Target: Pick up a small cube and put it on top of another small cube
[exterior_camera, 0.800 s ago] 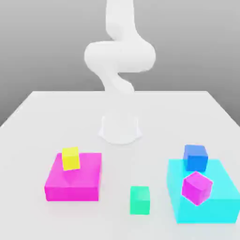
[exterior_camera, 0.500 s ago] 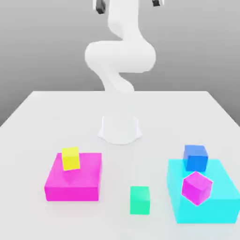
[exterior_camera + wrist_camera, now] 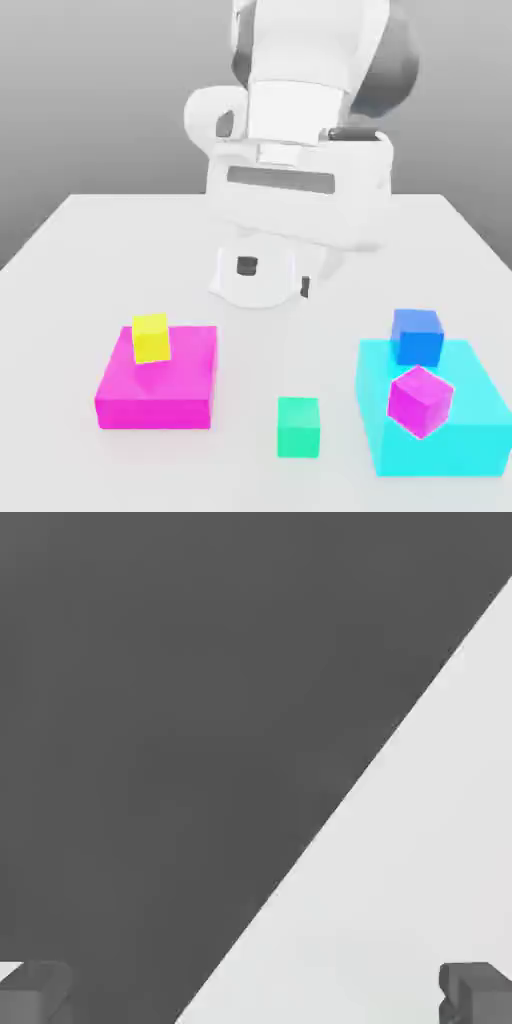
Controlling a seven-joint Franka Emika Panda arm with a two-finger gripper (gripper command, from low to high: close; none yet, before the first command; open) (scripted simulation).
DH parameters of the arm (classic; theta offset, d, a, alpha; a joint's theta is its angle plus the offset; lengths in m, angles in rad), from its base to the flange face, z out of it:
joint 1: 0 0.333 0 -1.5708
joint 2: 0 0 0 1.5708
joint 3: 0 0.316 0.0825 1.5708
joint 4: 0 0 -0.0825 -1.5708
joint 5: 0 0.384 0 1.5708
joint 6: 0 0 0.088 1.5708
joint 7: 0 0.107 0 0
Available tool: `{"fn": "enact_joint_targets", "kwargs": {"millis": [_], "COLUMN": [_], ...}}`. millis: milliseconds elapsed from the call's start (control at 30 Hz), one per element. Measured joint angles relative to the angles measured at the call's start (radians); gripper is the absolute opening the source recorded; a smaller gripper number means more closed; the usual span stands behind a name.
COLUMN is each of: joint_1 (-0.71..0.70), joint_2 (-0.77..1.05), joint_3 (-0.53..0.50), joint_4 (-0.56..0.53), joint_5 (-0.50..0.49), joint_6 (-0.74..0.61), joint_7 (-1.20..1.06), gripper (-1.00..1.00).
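Starting at the exterior view's left, a yellow cube (image 3: 151, 337) sits on a flat magenta block (image 3: 157, 377). Right of that block, alone on the white table (image 3: 60, 300) at the near edge, lies the green cube (image 3: 298, 427), the piece to pick up. Further right stands a large cyan block (image 3: 432, 410) with a tilted magenta cube (image 3: 420, 399) on top, and the blue cube (image 3: 416, 335), the stacking target, at its far edge.

The gripper (image 3: 275, 277) hangs well above and behind all of this, near the arm's base, with its fingers (image 3: 476, 992) spread wide and nothing between them. The coming move, as I judge it, turns on one relation: the green cube lies nearer the viewer than the gripper, lower down and slightly to the right, so the hand must travel forward and descend over it.
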Motion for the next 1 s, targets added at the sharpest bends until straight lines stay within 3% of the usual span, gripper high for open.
{"fn": "enact_joint_targets", "kwargs": {"millis": [267,500,800,833,1000], "joint_1": [-0.048,-0.023,0.162,0.182,0.182], "joint_2": [0.172,0.318,0.547,0.562,0.563], "joint_3": [0.068,0.062,-0.187,-0.211,-0.211], "joint_4": [-0.085,-0.155,-0.109,-0.106,-0.106], "joint_5": [-0.050,-0.069,-0.354,-0.372,-0.371], "joint_6": [0.097,0.185,0.350,0.362,0.365], "joint_7": [0.366,0.654,0.894,0.907,0.906], "gripper": [0.00,0.00,0.00,-1.00,-1.00]}}
